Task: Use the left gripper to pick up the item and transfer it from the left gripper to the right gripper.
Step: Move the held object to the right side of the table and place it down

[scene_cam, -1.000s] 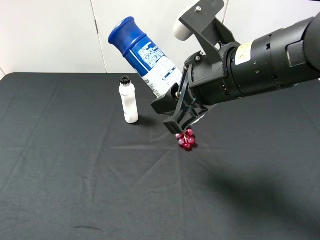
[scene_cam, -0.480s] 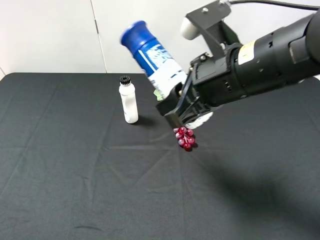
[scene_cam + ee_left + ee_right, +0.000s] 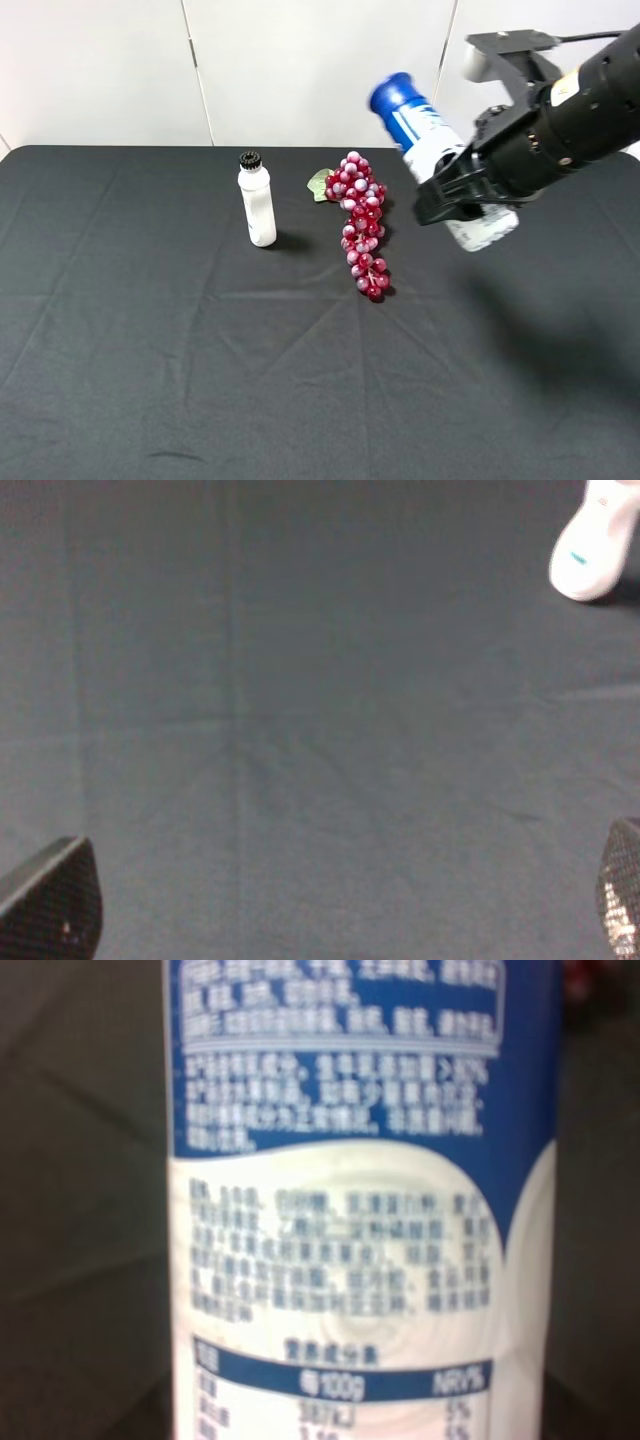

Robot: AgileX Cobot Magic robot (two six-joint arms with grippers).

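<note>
Blue-capped can [image 3: 414, 123] tilted in jaws of right gripper [image 3: 457, 198].

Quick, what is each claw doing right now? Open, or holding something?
Left claw: open, holding nothing.
Right claw: closed on the blue-capped can, held tilted in the air.
</note>
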